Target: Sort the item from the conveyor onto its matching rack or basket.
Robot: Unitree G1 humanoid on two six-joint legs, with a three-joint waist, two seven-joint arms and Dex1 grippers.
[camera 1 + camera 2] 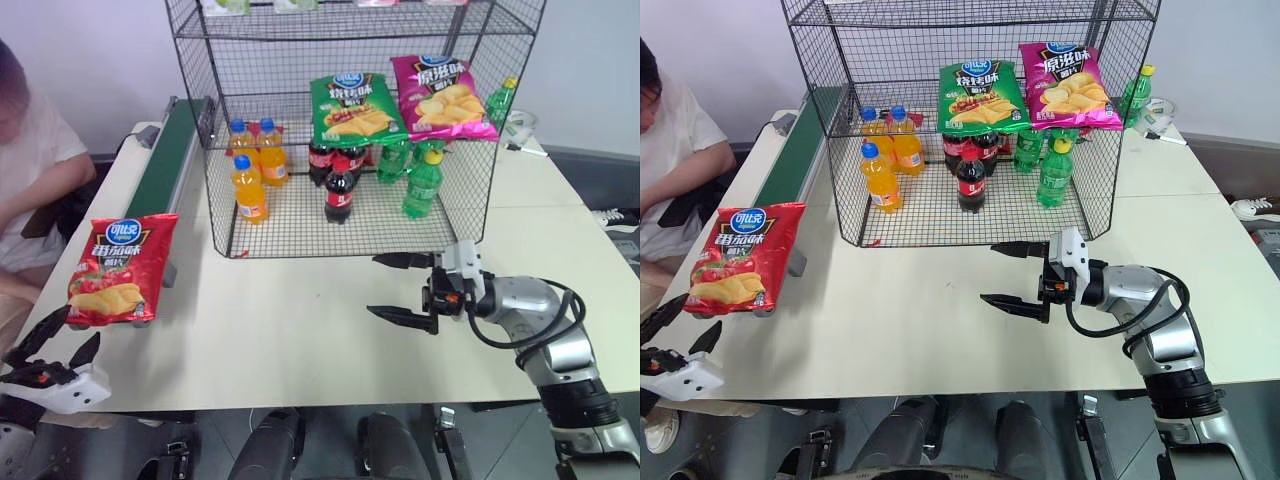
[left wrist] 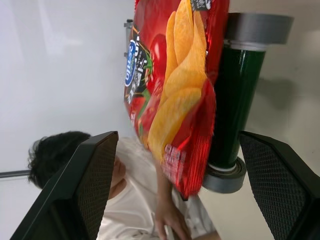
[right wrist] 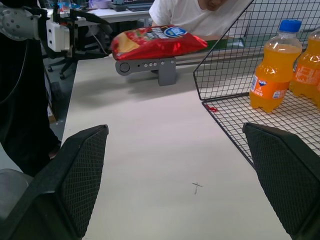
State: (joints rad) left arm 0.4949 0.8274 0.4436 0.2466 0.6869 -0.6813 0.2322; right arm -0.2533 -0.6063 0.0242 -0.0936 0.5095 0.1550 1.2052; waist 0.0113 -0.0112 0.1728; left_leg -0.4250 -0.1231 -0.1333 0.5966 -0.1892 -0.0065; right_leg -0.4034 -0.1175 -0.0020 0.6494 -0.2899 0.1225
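White table (image 1: 300, 320): red crisp bag (image 1: 120, 270) on conveyor (image 1: 172, 150) end. Left gripper (image 1: 58, 345) wide, empty, just short of bag: approach step. Next: advance, close on bag, carry to rack (image 1: 350, 130). Right gripper (image 1: 405, 288) wide, empty.

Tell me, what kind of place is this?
Probably a robotics lab staged as a small shop: a black wire rack stocked with drink bottles and crisp bags, a short conveyor carrying a red crisp bag, all on white tables.

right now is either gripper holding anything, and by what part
Nothing is held. The left gripper is open just short of the red crisp bag, which lies on the conveyor end. The right gripper is open over the bare table.
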